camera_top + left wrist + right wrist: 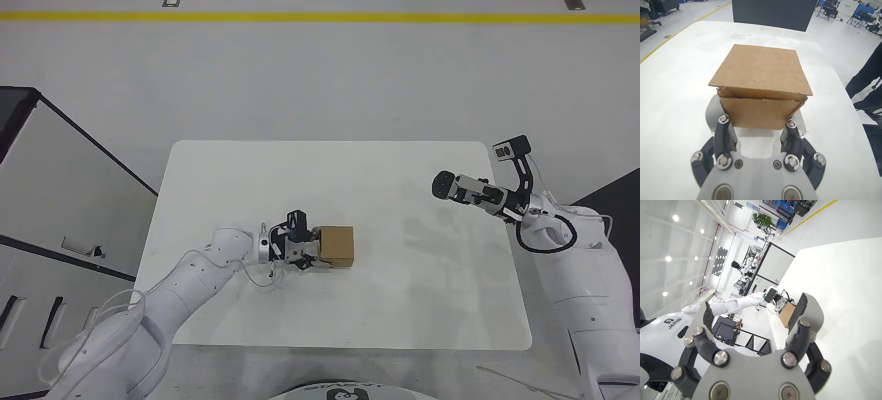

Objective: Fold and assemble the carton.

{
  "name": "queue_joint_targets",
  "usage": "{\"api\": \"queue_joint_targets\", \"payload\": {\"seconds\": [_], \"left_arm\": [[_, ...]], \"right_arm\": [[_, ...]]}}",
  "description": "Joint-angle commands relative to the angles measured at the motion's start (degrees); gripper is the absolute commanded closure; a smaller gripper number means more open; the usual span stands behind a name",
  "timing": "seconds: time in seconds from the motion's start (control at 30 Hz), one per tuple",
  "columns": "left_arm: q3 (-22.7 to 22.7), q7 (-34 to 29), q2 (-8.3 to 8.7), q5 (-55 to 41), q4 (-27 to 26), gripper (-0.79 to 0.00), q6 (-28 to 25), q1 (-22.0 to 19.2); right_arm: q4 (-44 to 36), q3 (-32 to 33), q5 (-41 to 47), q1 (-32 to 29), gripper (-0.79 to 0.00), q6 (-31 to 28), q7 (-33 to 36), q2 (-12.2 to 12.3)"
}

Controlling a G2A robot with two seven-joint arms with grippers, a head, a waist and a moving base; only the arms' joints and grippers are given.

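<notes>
White table [430, 310] on pale hall floor, yellow floor line [320, 17] beyond. Found carton [761, 75] at about the table's centre, standing as a closed-looking brown cube. Noted top flap [761, 70] lying flat and overhanging the near end; noted near flap [757, 113] folded down beneath it, with a ragged corner at each side and a thin gap along the seam. Far end not open to inspection.

Found left gripper [302, 251] low at the carton's near end, part-open, fingers [713, 113] flanking the near flap on both sides. Fingers apparently in contact with cardboard; carton seemingly clamped. Found right gripper [753, 313] raised over the table's right edge, well apart from the carton, spread wide and holding nothing.

Judged step in hand: closing and seating the near end, most folding apparently done. Judged next move: opening the left gripper and backing it away from the carton, with the free arm staying still. Recommended a gentle release; risk of catching the frayed corners or dragging the carton along. Advised confirming the far end's closure before calling the carton assembled. Task judged near completion, pending that check.
</notes>
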Motion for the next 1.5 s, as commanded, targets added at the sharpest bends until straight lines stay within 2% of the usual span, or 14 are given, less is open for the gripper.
{"api": "queue_joint_targets", "payload": {"seconds": [0.0,0.33,0.37,0.5,0.57,0.6,0.63,0.87,1.1,1.27,1.47], "left_arm": [[0.5,0.7,-0.56,0.1,1.3,0.000,0.0,-0.4],[2.6,4.5,-2.78,0.9,6.6,0.000,0.6,-1.6],[2.7,4.8,-2.98,1.0,7.0,-0.040,0.5,-1.7],[3.3,5.7,-3.66,1.5,8.5,-0.385,0.5,-2.2],[3.6,6.1,-3.96,1.6,9.2,-0.686,0.5,-2.4],[3.6,6.4,-4.09,1.6,9.5,-0.754,0.5,-2.5],[3.7,6.8,-4.22,1.6,9.8,-0.785,0.4,-2.6],[4.3,9.3,-4.68,2.6,11.5,-0.785,0.2,-3.2],[4.2,11.6,-4.25,3.0,12.1,-0.785,0.6,-3.7],[3.9,11.9,-2.93,2.6,11.0,-0.785,1.0,-3.9],[3.7,11.9,-0.25,2.4,7.8,-0.785,0.9,-3.5]], "right_arm": [[0.0,0.0,0.0,0.0,-0.785,0.0,0.0,0.0],[0.0,0.0,0.0,0.0,-0.785,0.0,0.0,0.0],[0.0,0.0,0.0,0.0,-0.785,0.0,0.0,0.0],[0.0,0.0,0.0,0.0,-0.785,0.0,0.0,0.0],[0.0,0.0,0.0,0.0,-0.785,0.0,0.0,0.0],[0.0,0.0,0.0,0.0,-0.785,0.0,0.0,0.0],[0.0,0.0,0.0,0.0,-0.785,0.0,0.0,0.0],[0.0,0.0,0.0,0.0,-0.785,0.0,0.0,0.0],[0.0,0.0,0.0,0.0,-0.785,0.0,0.0,0.0],[0.0,0.0,0.0,0.0,-0.785,0.0,0.0,0.0],[0.0,0.0,0.0,0.0,-0.785,0.0,0.0,0.0]]}}
